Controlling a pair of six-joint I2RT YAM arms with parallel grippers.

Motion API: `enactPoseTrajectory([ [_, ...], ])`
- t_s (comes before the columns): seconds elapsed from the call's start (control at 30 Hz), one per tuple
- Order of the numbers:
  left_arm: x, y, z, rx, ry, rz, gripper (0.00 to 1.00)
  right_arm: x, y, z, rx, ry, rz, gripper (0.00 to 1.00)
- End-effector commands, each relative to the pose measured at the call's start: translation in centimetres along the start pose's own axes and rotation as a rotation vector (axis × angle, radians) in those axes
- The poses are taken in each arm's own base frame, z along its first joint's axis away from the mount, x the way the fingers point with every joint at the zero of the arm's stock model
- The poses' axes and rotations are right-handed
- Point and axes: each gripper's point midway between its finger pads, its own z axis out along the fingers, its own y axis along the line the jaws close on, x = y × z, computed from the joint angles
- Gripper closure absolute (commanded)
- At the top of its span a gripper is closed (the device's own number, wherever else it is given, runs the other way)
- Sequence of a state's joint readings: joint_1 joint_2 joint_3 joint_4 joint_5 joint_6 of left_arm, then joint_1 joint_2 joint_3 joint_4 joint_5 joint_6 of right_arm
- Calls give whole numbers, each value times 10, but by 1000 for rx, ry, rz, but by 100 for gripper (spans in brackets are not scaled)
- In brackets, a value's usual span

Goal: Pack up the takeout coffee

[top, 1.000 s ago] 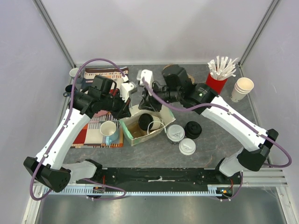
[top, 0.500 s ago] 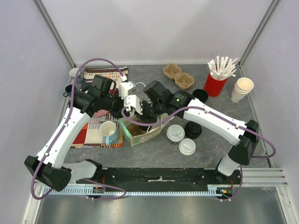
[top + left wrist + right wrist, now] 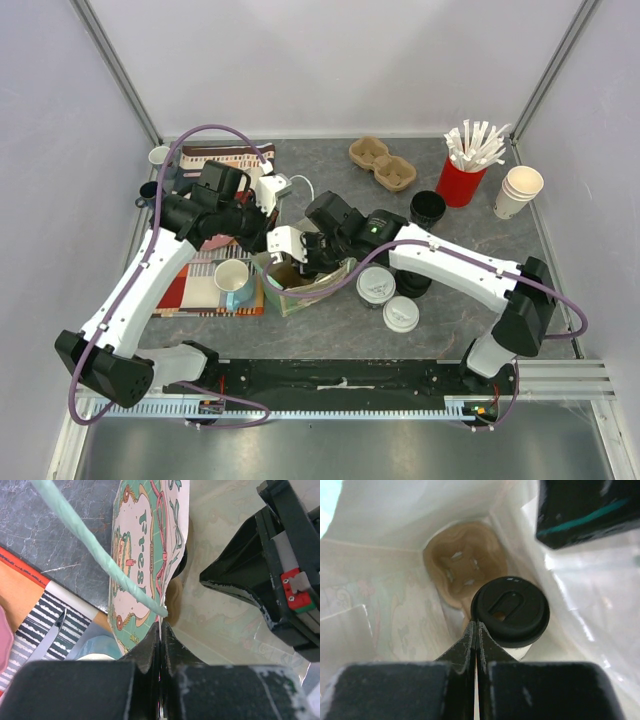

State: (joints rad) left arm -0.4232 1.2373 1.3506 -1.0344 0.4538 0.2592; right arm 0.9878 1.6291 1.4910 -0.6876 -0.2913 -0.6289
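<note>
Right gripper (image 3: 476,626): fingers pressed together on nothing. It is down inside the paper bag (image 3: 312,288), with its tips just beside the rim of a black-lidded cup (image 3: 510,611).
Left gripper (image 3: 160,630): clamped on the bag's printed rim at the far-left corner. A green twine handle (image 3: 95,545) crosses above it.
Room in bag: tight. The pale walls stand close on both sides of the right fingers. The black-lidded cup takes the right half, and a brown pulp insert (image 3: 462,562) lies at the bottom beyond it. The left gripper's body overhangs the mouth.
Near white-lidded cup (image 3: 401,314): upright on the grey table (image 3: 330,330), outside the bag and to its right. Bare table lies between it and the near edge.
Second white-lidded cup (image 3: 376,286): just beyond the first; whether they touch, cannot tell. It is close to the bag's right wall, and the right forearm passes just behind it.
Black lid (image 3: 414,284): partly hidden under the right forearm.
Mug (image 3: 232,278): left of the bag on the striped mat (image 3: 190,290), beside the left forearm.
Lidless black cup (image 3: 428,208): beyond the right forearm.
Far edge: two-cup carrier (image 3: 382,166), red cup of white sticks (image 3: 462,178), and a stack of paper cups (image 3: 520,190) by the right wall.
</note>
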Motion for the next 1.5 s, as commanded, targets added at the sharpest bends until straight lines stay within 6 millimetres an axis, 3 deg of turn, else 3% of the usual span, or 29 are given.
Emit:
enactPoseTrajectory([
  [0.0,-11,-7,-3,24,-43,13,98,-4,8,-25,3,-24,-29,100],
  [0.1,-12,-8,-3,37,-48,19,98,2,6,-27,22,1,-33,100],
  [0.2,-13,-11,-2,53,-48,17,98,2,-2,-15,24,22,-61,100],
  [0.23,-13,-11,-3,57,-50,19,98,8,-2,-2,-4,43,-57,100],
  [0.33,-15,-12,-3,61,-54,18,98,7,-7,14,-22,56,-61,100],
  [0.6,-15,-12,-1,67,-49,20,98,28,-25,25,71,143,-99,100],
  [0.77,-15,-11,-3,61,-49,36,98,43,-31,19,152,199,-44,100],
  [0.93,-11,-13,-4,66,-39,35,98,80,-38,7,266,331,-12,100],
  [1.27,-9,-12,-3,65,-29,52,98,74,-49,-15,379,264,137,100],
  [1.47,-7,-12,-5,65,-24,62,98,89,-58,-31,449,299,198,100],
])
